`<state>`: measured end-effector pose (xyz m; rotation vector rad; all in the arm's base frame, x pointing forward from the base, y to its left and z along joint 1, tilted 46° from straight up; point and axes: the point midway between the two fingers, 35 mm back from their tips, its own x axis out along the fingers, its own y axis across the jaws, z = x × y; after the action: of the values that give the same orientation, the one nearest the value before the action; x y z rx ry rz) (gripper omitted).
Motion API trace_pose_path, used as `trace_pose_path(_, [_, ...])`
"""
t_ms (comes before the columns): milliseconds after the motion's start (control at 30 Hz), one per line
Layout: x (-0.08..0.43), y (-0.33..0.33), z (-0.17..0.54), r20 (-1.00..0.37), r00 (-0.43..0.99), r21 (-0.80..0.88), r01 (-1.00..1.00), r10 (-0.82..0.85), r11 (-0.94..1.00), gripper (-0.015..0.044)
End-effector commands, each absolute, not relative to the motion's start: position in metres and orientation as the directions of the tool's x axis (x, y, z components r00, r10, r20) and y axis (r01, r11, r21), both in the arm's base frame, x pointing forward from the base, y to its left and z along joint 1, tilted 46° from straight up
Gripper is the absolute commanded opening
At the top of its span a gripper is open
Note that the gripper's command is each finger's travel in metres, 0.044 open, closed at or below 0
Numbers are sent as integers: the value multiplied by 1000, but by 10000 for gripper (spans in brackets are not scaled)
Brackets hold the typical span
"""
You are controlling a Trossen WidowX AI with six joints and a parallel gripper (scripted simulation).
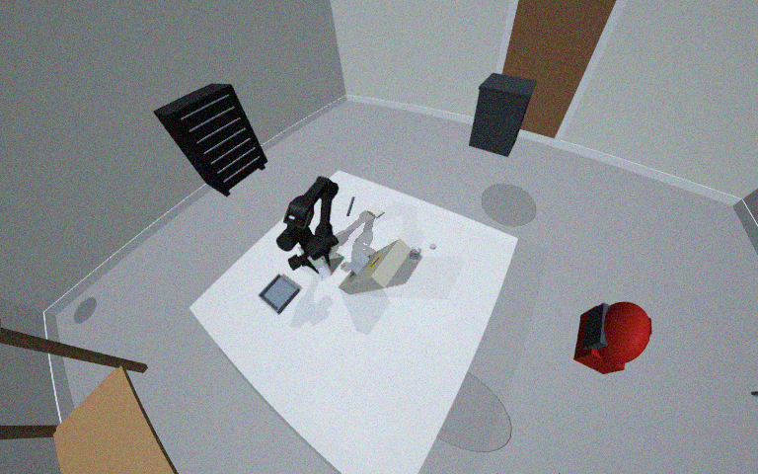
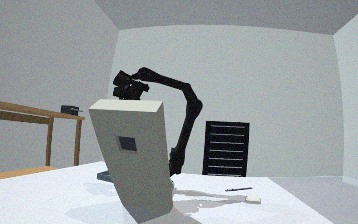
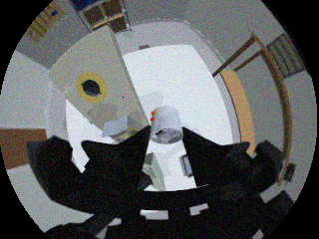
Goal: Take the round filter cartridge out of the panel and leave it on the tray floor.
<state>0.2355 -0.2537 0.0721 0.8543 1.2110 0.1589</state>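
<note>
My gripper (image 1: 324,270) (image 3: 165,128) is shut on the pale round filter cartridge (image 3: 167,120), with small red marks on its side. It holds the cartridge clear of the panel, above the table between panel and tray. The beige service panel (image 2: 148,171) (image 3: 107,55) leans upright; in the wrist view its yellow ring surrounds a dark, empty round opening (image 3: 92,88). The dark-rimmed tray (image 1: 289,306) (image 2: 102,176) stands on the table beyond the gripper from the panel and looks empty. The fingertips are hidden behind the panel in the exterior view.
A blue-grey flap (image 1: 359,263) (image 3: 118,125) juts from the panel's lower front. A grey-green wedge-shaped block (image 3: 156,171) stands by the arm. A dark pen-like rod (image 1: 350,205) (image 2: 238,189) and a small pale block (image 1: 376,212) (image 2: 252,199) lie farther off. Small round items lie behind the panel.
</note>
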Motion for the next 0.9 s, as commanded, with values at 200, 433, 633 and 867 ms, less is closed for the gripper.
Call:
trace_pose_path(200, [179,-294,14,-878,262,459,701,401,546,0])
trace_pose_path(433, [135,-317,-20,-939,158,269,890,305,368,0])
trace_pose_path(633, [131,-319,-23,-944,147,249,904,296,347,0])
trace_pose_path(867, [98,-317,-48,-957,96,174,945,273,278,0])
